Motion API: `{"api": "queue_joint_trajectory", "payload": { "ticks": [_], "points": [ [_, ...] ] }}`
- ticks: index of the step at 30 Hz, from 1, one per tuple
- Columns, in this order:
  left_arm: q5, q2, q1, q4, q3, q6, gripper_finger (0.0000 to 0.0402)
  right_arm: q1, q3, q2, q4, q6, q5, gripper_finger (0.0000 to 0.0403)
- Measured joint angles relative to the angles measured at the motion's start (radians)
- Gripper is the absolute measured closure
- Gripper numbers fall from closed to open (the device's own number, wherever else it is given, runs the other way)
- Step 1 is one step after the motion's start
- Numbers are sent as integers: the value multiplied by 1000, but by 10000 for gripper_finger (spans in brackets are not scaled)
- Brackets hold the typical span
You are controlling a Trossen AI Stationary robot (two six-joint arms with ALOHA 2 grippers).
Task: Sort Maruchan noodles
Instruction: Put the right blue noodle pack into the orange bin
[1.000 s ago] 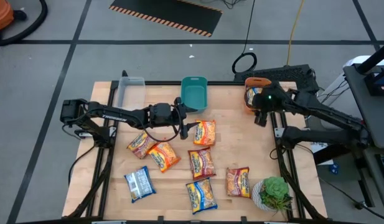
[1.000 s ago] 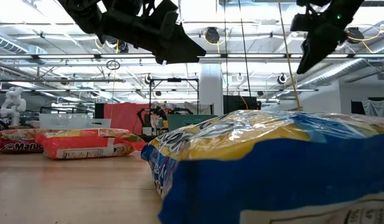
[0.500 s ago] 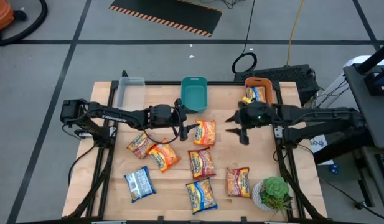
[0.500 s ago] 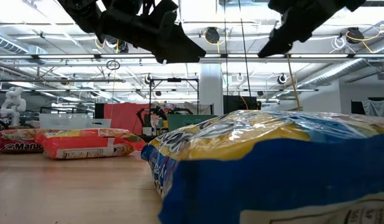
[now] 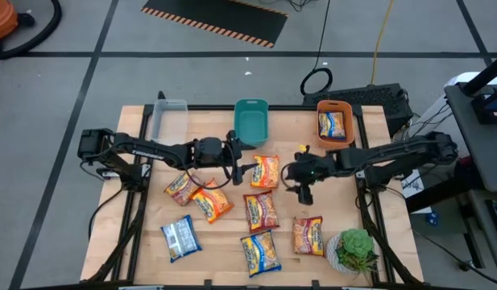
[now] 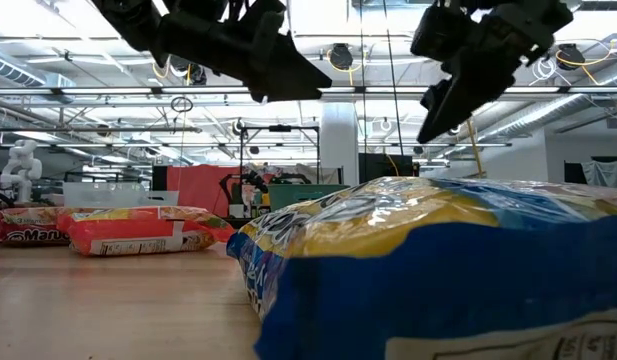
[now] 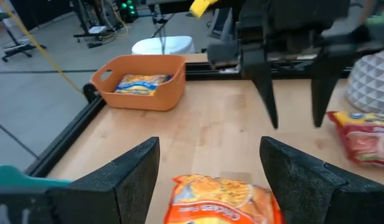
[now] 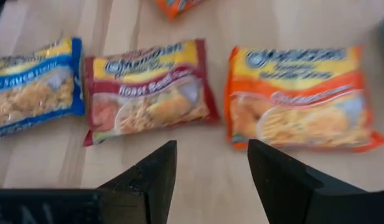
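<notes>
Seven Maruchan noodles [image 5: 260, 251] packets lie across the worktop [image 5: 345, 201] from 6 toward 9 o'clock; mid-worktop both claws hover released and empty, the left claw [image 5: 246, 168] beside an orange packet [image 5: 265, 171], the right claw [image 5: 300, 187] just past it; one packet rests in the orange bin [image 5: 320, 129] at 1 o'clock

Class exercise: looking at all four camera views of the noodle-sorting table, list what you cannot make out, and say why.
- Low view: most packets are hidden behind the blue-yellow packet close to the lens.
- High view: flavour names on the packets are too small to read.
- Left wrist view: the orange packet is cut off by the edge.
</notes>
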Motion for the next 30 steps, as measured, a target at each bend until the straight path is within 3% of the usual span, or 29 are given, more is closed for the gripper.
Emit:
{"api": "queue_joint_trajectory", "payload": {
  "ticks": [7,18,24,30],
  "points": [
    [0,0,-64,22,0,-3,121,125,0,19,10,147,8,211],
    [0,0,-184,22,0,-50,121,366,0,20,72,537,238,211],
    [1,0,-261,-1,0,-55,121,449,0,52,247,564,307,211],
    [50,0,-321,-67,0,-60,121,463,62,183,313,527,284,211]
  ]
}}
